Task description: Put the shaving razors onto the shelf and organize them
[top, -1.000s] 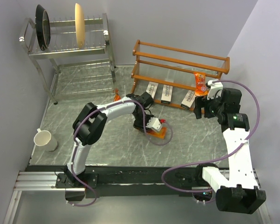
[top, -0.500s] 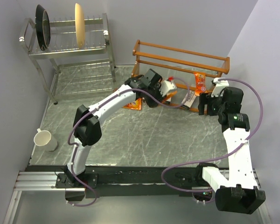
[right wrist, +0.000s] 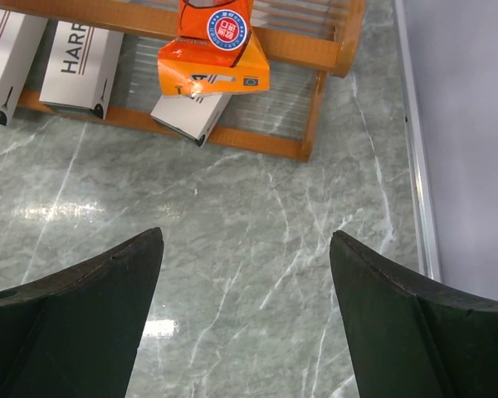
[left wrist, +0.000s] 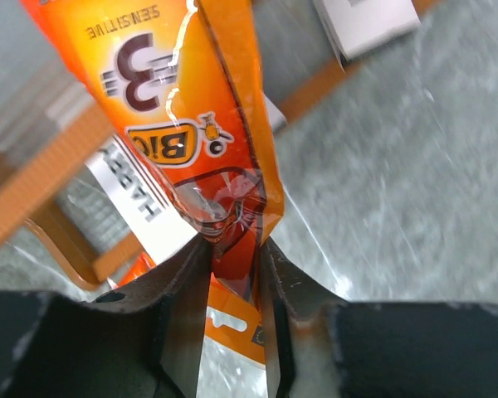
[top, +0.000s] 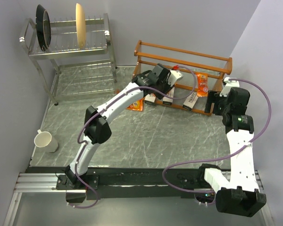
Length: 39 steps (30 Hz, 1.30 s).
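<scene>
Toward the right edge, right gripper (right wrist: pixel 245 239): jaws wide apart with nothing between them. It hangs above bare table (right wrist: pixel 257 274) just in front of the right end of the shelf (right wrist: pixel 275 143).
Right arm pose: elbow raised, wrist turned left, toward the shelf's right end, clear of the rack.
Loose orange pack (top: pixel 134 104): lies flat on the table just before the shelf's left end, not yet shelved.
Left arm pose: stretched long from the near edge toward the far edge, with the wrist over the shelf's left half.
Left gripper (left wrist: pixel 232 249): fingers pinched on the tab end of the held orange pack (left wrist: pixel 195 99), which sticks out past the fingertips over the lower rail.
Grey boxes (top: pixel 168 96): three lean on the lower tier, and one sits right beside the held pack.
Shelved orange pack (right wrist: pixel 214 50): stands at the shelf's right end, resting on the tier above the right-most grey box (right wrist: pixel 191 116).
Risk, grip: the hold is only on thin glossy film at one end, so the pack may fold or slide out if it meets a rail.
Risk, neighbours: the pack's free end or the wrist could nudge the leaning boxes off the front rail, and an arm this extended has little room to correct.
Risk, seating: the wrist view does not make clear whether the pack's far end touches the tier yet, so a release now may leave it crooked.
</scene>
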Each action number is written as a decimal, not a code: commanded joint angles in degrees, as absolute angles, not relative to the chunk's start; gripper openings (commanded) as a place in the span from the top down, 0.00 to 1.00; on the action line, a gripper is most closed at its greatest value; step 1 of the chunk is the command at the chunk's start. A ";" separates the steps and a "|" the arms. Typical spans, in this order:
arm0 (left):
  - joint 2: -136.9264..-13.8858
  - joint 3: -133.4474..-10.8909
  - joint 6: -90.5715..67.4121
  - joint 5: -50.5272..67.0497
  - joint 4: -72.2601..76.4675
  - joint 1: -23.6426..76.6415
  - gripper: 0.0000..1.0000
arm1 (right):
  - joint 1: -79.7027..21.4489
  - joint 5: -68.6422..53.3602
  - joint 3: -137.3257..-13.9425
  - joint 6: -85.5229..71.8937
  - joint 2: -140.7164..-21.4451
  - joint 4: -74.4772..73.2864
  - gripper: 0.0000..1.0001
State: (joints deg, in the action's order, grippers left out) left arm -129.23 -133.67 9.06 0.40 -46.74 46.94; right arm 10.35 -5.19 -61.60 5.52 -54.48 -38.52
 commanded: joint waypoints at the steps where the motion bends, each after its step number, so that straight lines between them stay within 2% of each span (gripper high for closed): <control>1: -132.88 -140.79 8.08 -3.60 -43.33 47.29 0.65 | 10.72 -5.62 -62.32 3.96 -53.35 -35.95 0.12; 9: -135.00 -143.17 11.95 -5.36 -36.31 47.64 0.61 | 10.72 -6.68 -61.61 4.40 -53.26 -36.39 0.12; 16: -135.70 -145.37 11.86 -5.89 -31.82 48.25 0.67 | 10.72 -8.61 -60.38 3.08 -53.44 -35.51 0.12; 30: -138.25 -145.02 11.86 -7.29 -23.12 48.25 0.67 | 10.72 -9.05 -59.24 2.64 -52.74 -35.68 0.12; 34: -139.39 -145.46 12.13 -8.61 -19.43 48.08 0.76 | 10.72 -9.14 -58.89 2.46 -52.74 -35.51 0.12; 39: -139.75 -145.46 9.06 -7.30 -20.29 48.16 0.74 | 10.72 -9.14 -58.62 2.55 -52.56 -35.86 0.12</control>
State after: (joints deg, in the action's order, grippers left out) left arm -139.48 -142.65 11.44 -7.40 -23.00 48.07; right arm 10.39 -8.71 -58.78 2.87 -53.78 -37.47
